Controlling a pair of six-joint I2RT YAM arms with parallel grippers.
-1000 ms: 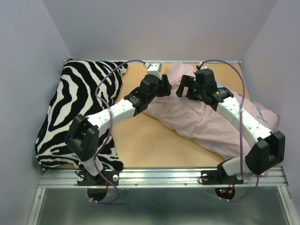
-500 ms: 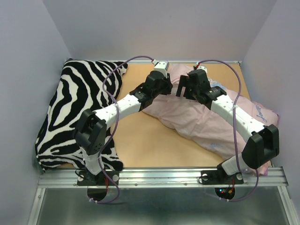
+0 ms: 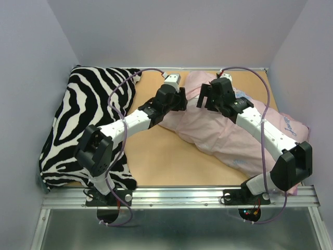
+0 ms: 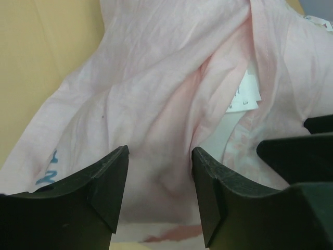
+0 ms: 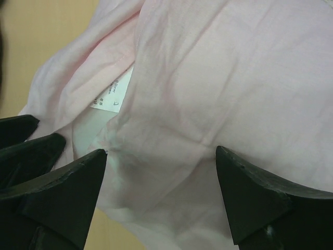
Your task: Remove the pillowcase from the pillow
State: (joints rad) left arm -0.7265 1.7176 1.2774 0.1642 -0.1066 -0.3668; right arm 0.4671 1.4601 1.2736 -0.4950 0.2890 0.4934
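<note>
Top external: we note thin pale-pink fabric pillowcase lying far-centre to near-right on tabletop; its open mouth sits between left jaws and right jaws, each parted, holding nothing.

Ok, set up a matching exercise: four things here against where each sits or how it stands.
1. black-and-white zebra-striped pillow
2. pale pink fabric pillowcase
3. small white printed tag
4. left gripper

A. open, above pink fabric
B. left side of the tan table
C. right side of the table
D. showing between pink folds

Pairs: 1-B, 2-C, 3-D, 4-A.
</note>
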